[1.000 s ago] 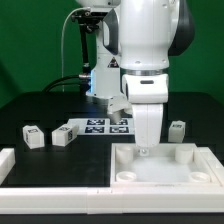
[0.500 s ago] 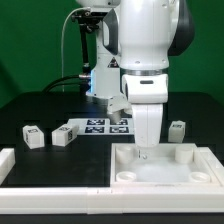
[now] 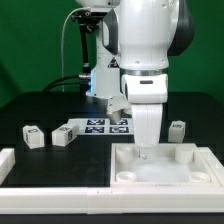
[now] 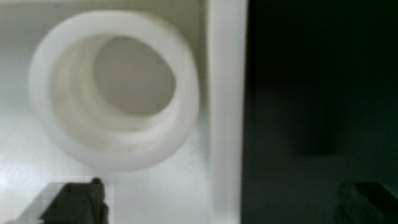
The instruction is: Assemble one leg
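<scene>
the pincer [image 3: 146, 151] hangs released, its fingertips [image 4: 75, 202] spread wide, low over the white panel [image 3: 170, 178] beside a round socket [image 4: 116, 88]. the nearest leg [image 3: 177, 129] stands on the table just past it toward the exterior view's right.

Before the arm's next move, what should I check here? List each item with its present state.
1. The gripper is open: ok; the wrist view shows its fingertips wide apart.
2. A leg is in the grasp: not ok; no leg lies between the fingertips.
3. Legs are free to pick: ok; the leftmost leg, middle leg and rightmost leg stand loose on the table.
4. Target is empty: ok; the socket under the wrist camera holds nothing.
5. The gripper is clear of the panel: cannot tell; it hangs low over it.
6. Leg orientation suits a grasp: cannot tell; too small.
</scene>
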You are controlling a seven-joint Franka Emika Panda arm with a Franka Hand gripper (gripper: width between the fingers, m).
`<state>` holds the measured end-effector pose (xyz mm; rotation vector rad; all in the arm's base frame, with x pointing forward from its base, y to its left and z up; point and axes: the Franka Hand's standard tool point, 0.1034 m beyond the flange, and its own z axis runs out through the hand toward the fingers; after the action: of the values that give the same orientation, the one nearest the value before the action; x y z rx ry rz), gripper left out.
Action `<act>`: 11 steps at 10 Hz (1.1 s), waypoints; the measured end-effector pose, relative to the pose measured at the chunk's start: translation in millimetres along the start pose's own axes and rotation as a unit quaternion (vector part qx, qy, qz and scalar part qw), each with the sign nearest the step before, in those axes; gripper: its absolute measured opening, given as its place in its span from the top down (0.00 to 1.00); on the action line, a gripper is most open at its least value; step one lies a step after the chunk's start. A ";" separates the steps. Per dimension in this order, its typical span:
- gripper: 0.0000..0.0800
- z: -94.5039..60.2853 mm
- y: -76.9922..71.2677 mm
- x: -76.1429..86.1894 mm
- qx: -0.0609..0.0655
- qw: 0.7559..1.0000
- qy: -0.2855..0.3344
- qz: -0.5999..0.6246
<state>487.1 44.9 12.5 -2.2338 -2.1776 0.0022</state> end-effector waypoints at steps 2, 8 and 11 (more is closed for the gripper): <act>0.19 -15.3 -10.2 0.5 -0.008 0.999 -0.001 0.040; 0.19 -23.8 -19.7 3.6 -0.009 0.987 0.000 0.159; 0.19 -23.8 -20.1 4.5 -0.006 0.951 0.006 0.309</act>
<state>467.5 49.5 36.6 -2.7989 -1.3818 -0.0152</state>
